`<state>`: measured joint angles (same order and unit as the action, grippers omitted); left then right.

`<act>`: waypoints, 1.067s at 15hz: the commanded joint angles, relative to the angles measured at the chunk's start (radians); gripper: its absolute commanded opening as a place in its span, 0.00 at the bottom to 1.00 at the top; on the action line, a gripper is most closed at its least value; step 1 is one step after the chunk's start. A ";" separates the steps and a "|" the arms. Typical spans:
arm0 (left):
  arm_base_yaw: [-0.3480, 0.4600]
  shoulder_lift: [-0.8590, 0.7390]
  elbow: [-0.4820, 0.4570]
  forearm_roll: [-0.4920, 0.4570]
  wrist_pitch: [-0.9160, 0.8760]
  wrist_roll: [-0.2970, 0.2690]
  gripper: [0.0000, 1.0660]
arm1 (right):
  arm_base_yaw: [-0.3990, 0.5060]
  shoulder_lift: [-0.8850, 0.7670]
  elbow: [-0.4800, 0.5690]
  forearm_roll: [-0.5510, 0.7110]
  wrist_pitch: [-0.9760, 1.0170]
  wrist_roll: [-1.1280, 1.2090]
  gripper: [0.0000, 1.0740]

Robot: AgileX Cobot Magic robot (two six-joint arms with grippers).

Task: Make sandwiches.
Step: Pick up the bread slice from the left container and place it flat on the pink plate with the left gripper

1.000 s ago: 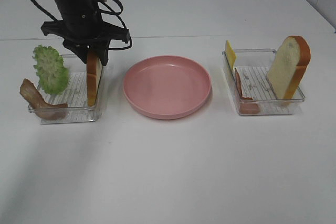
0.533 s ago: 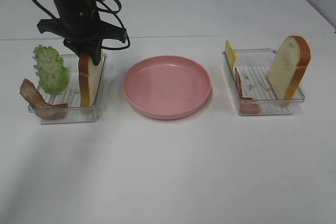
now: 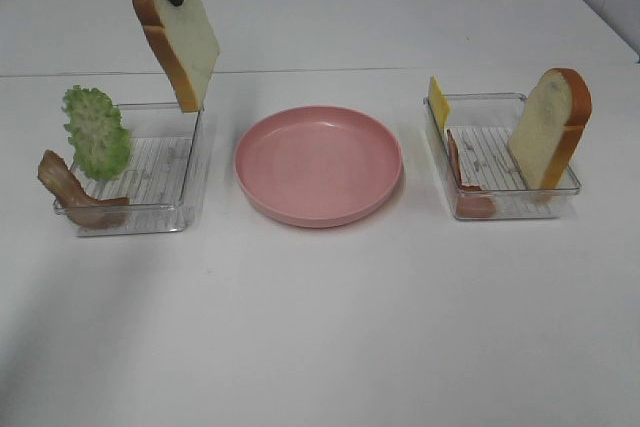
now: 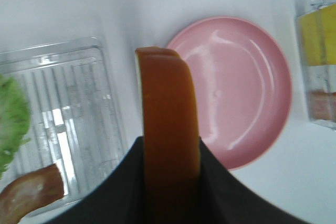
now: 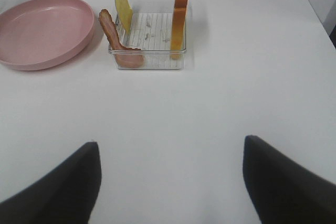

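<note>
No sandwich is stacked yet; the parts lie apart. One slice [image 3: 182, 35] of white bread with an orange-brown crust hangs in the air, tilted, its lower corner over the far corner of the left tray [image 3: 160, 219] on the plate's side and clear of it. The left gripper [image 4: 169, 150] is clamped on this slice by its top end, a dark finger pressed to each flat side, the crust edge showing between them in the left wrist view. In the left tray the lettuce [image 3: 97, 133] stands upright at the outer side, and the bacon [image 3: 72, 191] leans over the near outer corner.

The plate [image 3: 318, 164], round and pink, sits between the two trays with nothing on it. In the right tray [image 3: 520, 213] the other slice [image 3: 550, 127] stands on edge, leaning at the outer side. The cheese [image 3: 438, 101] stands at the far corner on the plate's side, and the ham [image 3: 462, 183] leans along that same wall.

The right gripper [image 5: 170, 182] hovers over the bare table [image 3: 320, 327], well back from the right tray, its jaws spread wide with nothing between them.
</note>
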<state>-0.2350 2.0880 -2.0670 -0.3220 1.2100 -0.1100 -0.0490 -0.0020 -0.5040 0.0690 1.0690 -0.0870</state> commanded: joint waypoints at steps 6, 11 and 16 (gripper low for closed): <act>0.021 0.260 -0.004 -0.652 -0.086 0.333 0.00 | -0.008 -0.016 0.001 0.009 -0.010 -0.008 0.68; -0.043 0.390 -0.004 -0.720 -0.120 0.368 0.00 | -0.008 -0.015 0.001 0.012 -0.009 -0.008 0.68; -0.077 0.421 -0.004 -0.702 -0.232 0.362 0.00 | -0.008 -0.015 0.001 0.012 -0.009 -0.008 0.68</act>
<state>-0.3080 2.5090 -2.0670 -1.0100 0.9920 0.2520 -0.0490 -0.0020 -0.5040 0.0780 1.0690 -0.0870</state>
